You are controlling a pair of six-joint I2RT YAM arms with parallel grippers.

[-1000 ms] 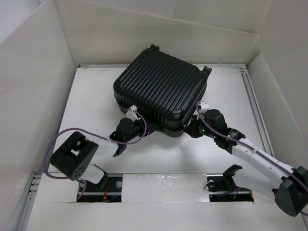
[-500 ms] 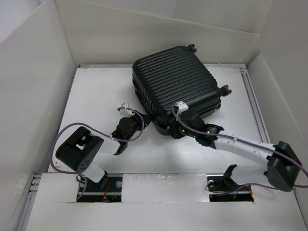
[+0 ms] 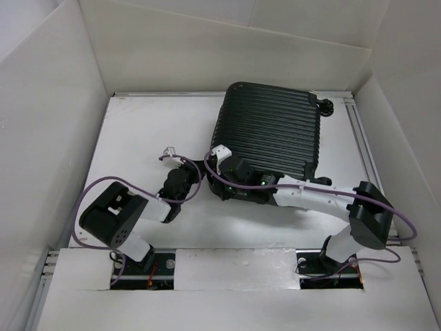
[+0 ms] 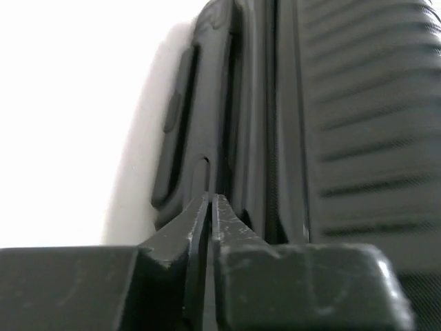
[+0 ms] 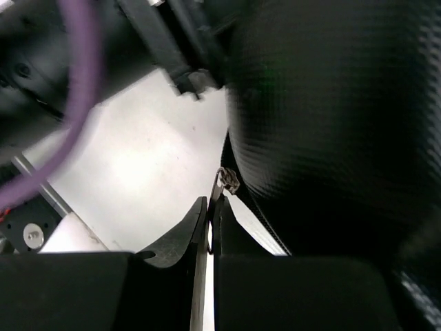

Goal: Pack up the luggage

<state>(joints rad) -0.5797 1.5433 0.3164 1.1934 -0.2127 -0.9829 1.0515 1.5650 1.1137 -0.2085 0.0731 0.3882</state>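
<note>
The luggage (image 3: 269,141) lies far right on the table (image 3: 138,131), left fingers (image 4: 196,224) beside its near-left corner, right fingers (image 5: 180,238) on its zipper pull (image 5: 228,181).

The white-and-black jointed left arm (image 3: 110,221) sits low, its bulky elbow folded back near its base and its forearm reaching forward and to the right. The black two-finger left gripper (image 4: 210,207) has its jaws pressed together. The white-and-black jointed right arm (image 3: 306,198) bends at a raised elbow and stretches leftward across the middle. The black two-finger right gripper (image 5: 209,210) also has its jaws closed tip to tip.
</note>
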